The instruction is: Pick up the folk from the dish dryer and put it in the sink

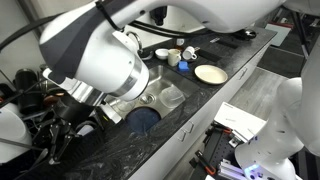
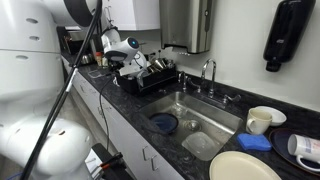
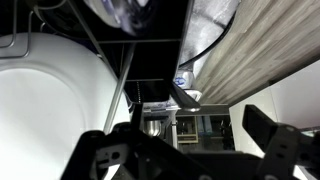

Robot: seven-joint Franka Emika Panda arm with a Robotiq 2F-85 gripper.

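Note:
The black wire dish dryer [image 2: 155, 77] stands on the dark counter beside the sink [image 2: 215, 118], and it also shows in an exterior view [image 1: 30, 95]. The sink is a steel basin [image 1: 165, 88] with a curved faucet [image 2: 208, 72]. My gripper [image 2: 132, 62] hangs low over the rack's end farthest from the sink, half hidden behind the arm [image 1: 72, 122]. In the wrist view its dark fingers [image 3: 190, 142] stand wide apart with a utensil handle showing between them, and thin rack bars [image 3: 118, 80] cross the picture. I cannot make out the fork in any view.
A blue round dish [image 2: 163, 123] and a clear container [image 2: 200, 145] lie in the sink. A cream plate [image 2: 240, 166], a mug [image 2: 262, 120] and a blue sponge [image 2: 255, 142] sit on the counter past the sink. The robot's white arm [image 1: 100, 55] fills the foreground.

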